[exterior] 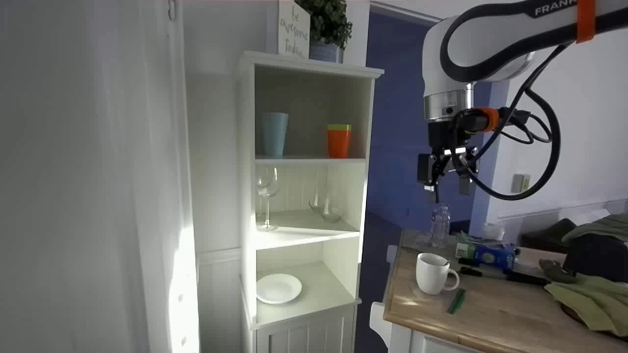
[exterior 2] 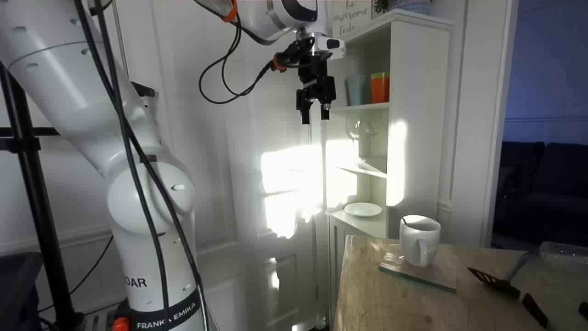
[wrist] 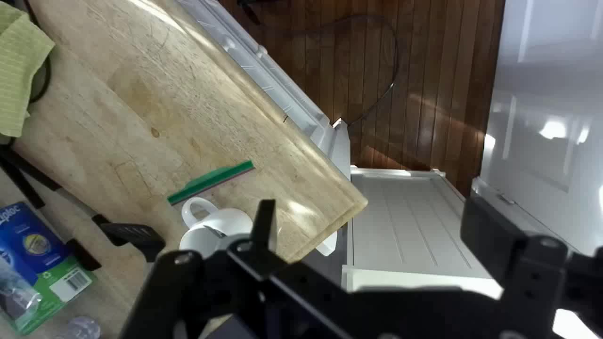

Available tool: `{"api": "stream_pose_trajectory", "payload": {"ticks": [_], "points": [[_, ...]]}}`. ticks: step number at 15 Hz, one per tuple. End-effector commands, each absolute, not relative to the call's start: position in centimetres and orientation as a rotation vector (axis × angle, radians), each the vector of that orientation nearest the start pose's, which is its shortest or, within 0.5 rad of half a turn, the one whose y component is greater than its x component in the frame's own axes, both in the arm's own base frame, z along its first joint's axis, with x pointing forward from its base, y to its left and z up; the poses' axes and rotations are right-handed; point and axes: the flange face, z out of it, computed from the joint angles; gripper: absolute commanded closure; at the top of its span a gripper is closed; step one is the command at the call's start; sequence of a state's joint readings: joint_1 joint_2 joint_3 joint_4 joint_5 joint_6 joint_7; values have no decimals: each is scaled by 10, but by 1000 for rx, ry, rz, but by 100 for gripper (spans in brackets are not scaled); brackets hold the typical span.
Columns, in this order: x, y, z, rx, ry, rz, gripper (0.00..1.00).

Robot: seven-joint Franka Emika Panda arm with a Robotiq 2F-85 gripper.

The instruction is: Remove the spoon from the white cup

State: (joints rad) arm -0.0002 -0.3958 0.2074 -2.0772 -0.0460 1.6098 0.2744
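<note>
The white cup (exterior: pixel 431 277) stands upright on a clear bag with a green strip near the corner of the wooden counter. It also shows in an exterior view (exterior 2: pixel 420 241) and in the wrist view (wrist: pixel 231 222), partly hidden by the gripper there. The spoon (exterior: pixel 447 263) leans in the cup with only a short end at the rim visible; it shows as a grey piece in the wrist view (wrist: pixel 215 231). My gripper (exterior: pixel 448 192) is open and empty, pointing down, well above counter height and apart from the cup. Its fingers are spread wide in the wrist view (wrist: pixel 374 212).
A white shelf cabinet (exterior 2: pixel 420 115) holds a light-blue tumbler (exterior: pixel 275 135), an orange cup (exterior: pixel 338 143), wine glasses and a plate (exterior: pixel 278 289). A clear bottle (exterior: pixel 440 226), a blue Ziploc box (wrist: pixel 35 245), black utensils and a green cloth (wrist: pixel 21 61) lie on the wooden counter (wrist: pixel 141 103).
</note>
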Motion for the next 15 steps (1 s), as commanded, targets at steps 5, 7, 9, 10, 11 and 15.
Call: {"api": "stream_pose_trajectory", "payload": {"ticks": [5, 7, 9, 10, 11, 15], "points": [[417, 96, 580, -3278, 135, 81, 0], [417, 96, 580, -3278, 135, 81, 0], [430, 78, 578, -3239, 148, 125, 0], [438, 63, 575, -3199, 145, 174, 0], [446, 47, 573, -3203, 176, 162, 0], [473, -24, 549, -3145, 95, 269, 0]]}}
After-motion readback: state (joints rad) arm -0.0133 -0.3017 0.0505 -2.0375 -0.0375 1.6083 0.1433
